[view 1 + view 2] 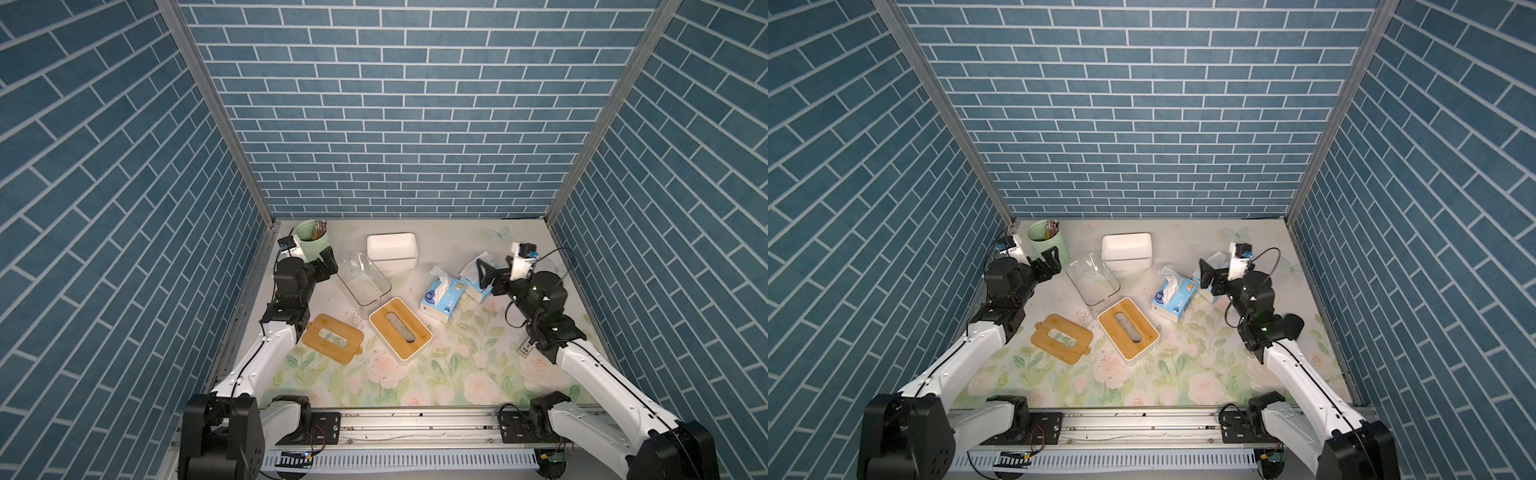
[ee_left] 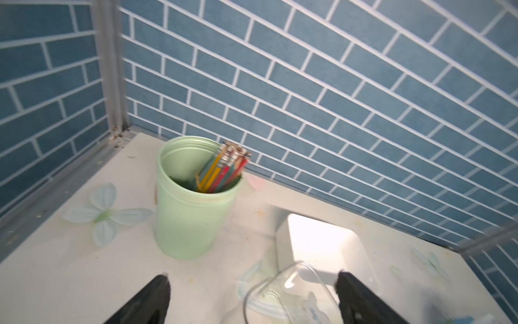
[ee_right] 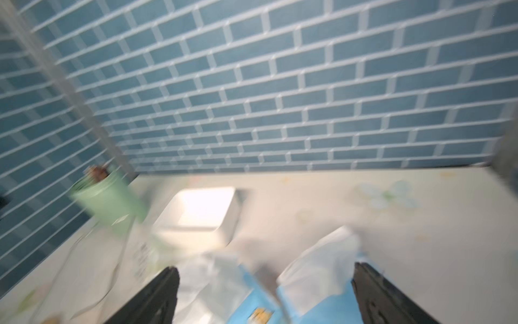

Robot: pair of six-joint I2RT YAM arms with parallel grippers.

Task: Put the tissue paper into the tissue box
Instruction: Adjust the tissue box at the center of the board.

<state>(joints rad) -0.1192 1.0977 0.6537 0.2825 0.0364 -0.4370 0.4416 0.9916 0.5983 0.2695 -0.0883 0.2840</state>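
Observation:
Two blue tissue paper packs lie right of centre, each with a white sheet sticking up: one [image 1: 442, 295] [image 1: 1173, 299] in the open, the other [image 1: 471, 284] [image 3: 322, 261] partly under my right gripper [image 1: 494, 268] [image 1: 1214, 272] [image 3: 266, 269]. That gripper hovers open over the packs, touching nothing. A white tissue box [image 1: 401, 328] [image 1: 1127, 328] with a slotted bamboo lid stands mid-table. Another white box [image 1: 391, 249] [image 1: 1126, 249] stands open at the back. My left gripper [image 1: 330, 264] [image 1: 1052, 261] [image 2: 252, 280] is open and empty at the back left.
A loose bamboo lid [image 1: 332, 338] [image 1: 1061, 338] lies near the left arm. A clear plastic container [image 1: 365, 282] [image 2: 294, 294] sits just ahead of the left gripper, beside a green cup [image 1: 313, 239] [image 2: 193, 202] of pencils. Blue brick walls enclose three sides.

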